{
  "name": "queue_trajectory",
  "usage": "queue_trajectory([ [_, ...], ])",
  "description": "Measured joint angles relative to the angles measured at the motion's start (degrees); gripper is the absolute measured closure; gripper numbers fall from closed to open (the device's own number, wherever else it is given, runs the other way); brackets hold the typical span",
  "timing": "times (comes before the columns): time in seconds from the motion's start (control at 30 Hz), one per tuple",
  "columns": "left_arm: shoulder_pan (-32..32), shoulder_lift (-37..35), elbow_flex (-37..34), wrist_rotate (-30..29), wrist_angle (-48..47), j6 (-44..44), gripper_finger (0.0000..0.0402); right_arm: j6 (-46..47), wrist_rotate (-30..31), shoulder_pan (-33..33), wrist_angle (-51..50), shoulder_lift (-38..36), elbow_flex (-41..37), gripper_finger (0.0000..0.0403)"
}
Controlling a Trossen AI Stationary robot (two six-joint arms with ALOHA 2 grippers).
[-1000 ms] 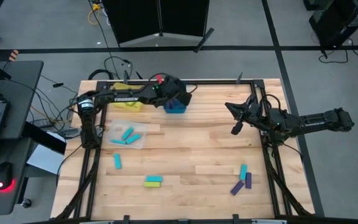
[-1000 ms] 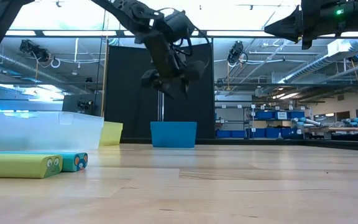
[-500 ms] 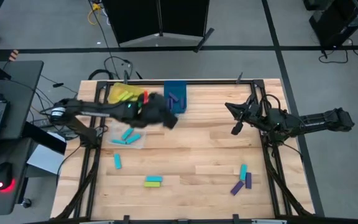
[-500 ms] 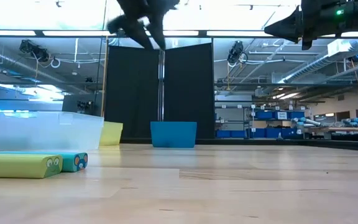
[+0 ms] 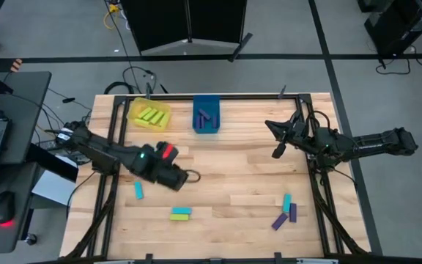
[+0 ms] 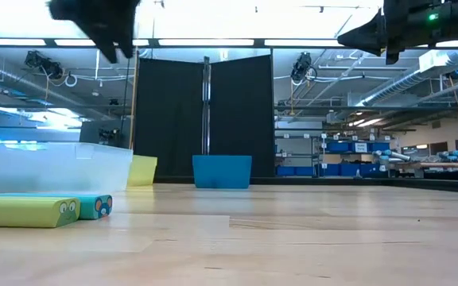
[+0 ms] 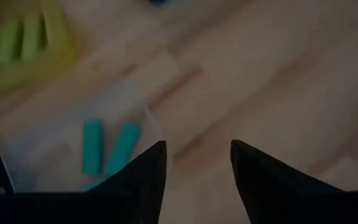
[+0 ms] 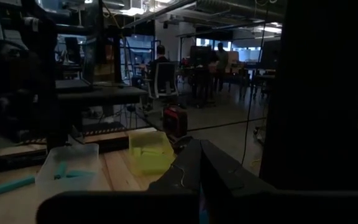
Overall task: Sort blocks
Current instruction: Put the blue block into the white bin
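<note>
My left gripper (image 5: 189, 176) hangs open and empty beside the clear plastic bin (image 7: 55, 134) holding teal bars (image 7: 92, 146); my right gripper (image 5: 275, 139), fingers together, waits.

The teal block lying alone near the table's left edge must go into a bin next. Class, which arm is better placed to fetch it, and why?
Probably the left. The left gripper, open and empty, hovers just beside the teal block, while the right gripper waits across the table.
</note>
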Motion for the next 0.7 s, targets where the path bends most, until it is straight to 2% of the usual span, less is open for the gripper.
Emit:
queue_trajectory([
  [0.27,-8.9,0.0,-4.1,1.6,0.0,-12.0,0.0216,0.7,-0.3,0.0,-0.1,0.0,0.0,0.0387],
  [0.47,-14.7,0.0,-7.6,1.5,1.7,-20.6,0.0216,5.2,-7.5,0.0,-1.0,1.6,0.0,0.039],
  [0.7,-17.5,0.0,-9.0,-7.0,4.5,-22.9,0.0216,13.6,-16.2,1.4,-5.8,9.1,0.0,0.0387],
])
